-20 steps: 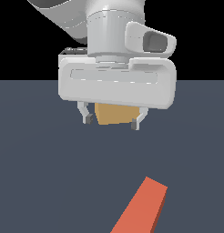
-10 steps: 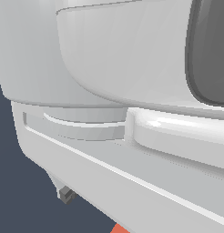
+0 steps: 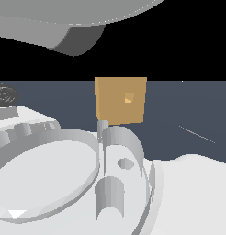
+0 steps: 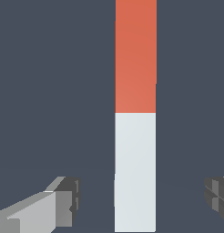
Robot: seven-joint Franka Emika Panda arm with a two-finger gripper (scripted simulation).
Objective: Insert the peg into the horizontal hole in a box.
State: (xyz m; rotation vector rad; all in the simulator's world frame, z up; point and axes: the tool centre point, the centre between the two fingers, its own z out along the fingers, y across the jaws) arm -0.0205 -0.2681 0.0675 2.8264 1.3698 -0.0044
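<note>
In the wrist view the peg [image 4: 135,113] lies flat on the dark floor, its orange-red half away from the fingers and its pale grey-white half between them. My gripper [image 4: 141,200] is open, one fingertip [image 4: 63,200] on each side of the pale half, apart from it. In the exterior view the tan box [image 3: 120,100] stands upright on the floor with the small square hole [image 3: 129,97] in its facing side. The peg and the fingers are hidden there behind the arm's white body.
The arm's white links [image 3: 64,174] fill the lower part of the exterior view and another part of the arm [image 3: 64,23] hangs across the top. The dark grey floor [image 3: 188,114] stretches around the box.
The arm has swung across the exterior view: first the gripper hung in front of the box above the peg, then the arm filled the frame, now the box shows beyond it.
</note>
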